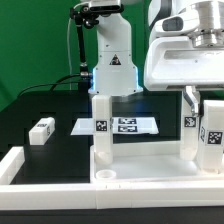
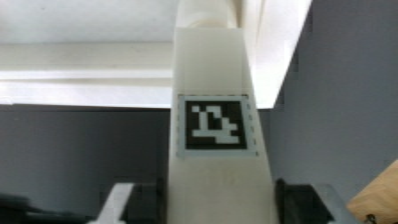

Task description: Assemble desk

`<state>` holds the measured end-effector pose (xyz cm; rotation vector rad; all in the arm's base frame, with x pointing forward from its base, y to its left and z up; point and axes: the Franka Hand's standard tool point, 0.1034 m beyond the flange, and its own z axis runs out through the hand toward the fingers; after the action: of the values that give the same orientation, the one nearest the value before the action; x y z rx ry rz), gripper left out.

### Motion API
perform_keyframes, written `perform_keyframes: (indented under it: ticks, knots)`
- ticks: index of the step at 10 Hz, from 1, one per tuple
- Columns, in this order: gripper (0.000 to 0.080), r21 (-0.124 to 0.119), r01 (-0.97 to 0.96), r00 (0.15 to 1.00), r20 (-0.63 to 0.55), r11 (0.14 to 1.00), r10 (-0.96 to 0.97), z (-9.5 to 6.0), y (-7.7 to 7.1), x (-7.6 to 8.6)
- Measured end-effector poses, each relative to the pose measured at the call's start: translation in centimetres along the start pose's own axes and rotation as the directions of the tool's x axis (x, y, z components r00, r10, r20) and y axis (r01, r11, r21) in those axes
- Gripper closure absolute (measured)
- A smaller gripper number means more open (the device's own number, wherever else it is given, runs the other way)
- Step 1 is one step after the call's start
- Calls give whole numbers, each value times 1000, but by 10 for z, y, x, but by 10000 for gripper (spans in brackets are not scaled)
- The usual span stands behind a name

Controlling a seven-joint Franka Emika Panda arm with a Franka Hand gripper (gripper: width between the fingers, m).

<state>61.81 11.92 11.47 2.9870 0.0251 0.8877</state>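
The white desk tabletop [image 1: 140, 178] lies flat at the front of the exterior view, against the border rails. Three white legs with tags stand upright on it: one on the exterior view's left [image 1: 100, 130], one at the right [image 1: 190, 135], and one nearer the camera at the far right [image 1: 212, 135]. My gripper [image 1: 190, 98] comes down from the upper right onto the far-right leg. In the wrist view that tagged leg [image 2: 214, 120] fills the gap between my fingers [image 2: 285, 205], which press on both of its sides. A loose leg [image 1: 42, 130] lies on the black table at the left.
The marker board [image 1: 128, 125] lies flat behind the tabletop, in front of the robot base [image 1: 110, 65]. White border rails [image 1: 40, 185] run along the front and left of the table. A green backdrop stands behind.
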Motion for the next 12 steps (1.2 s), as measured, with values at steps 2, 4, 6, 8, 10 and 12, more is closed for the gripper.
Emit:
perform_keyframes:
  ticks: [2,4,6,8,10,12]
  knots:
    - [511,-1,-7,1000,-2,1000,7,0,1,0]
    - [511,-1,-8,1000,-2,1000,8,0,1,0]
    - [352,-1,-8,1000,-2,1000,8,0,1,0]
    - [226,-1,-7,1000,-2,1000,7,0,1,0]
    - [154,-1,-6,1000,-2,1000,6,0,1,0]
    - [151,-1,-4,1000,-2,1000,4,0,1,0]
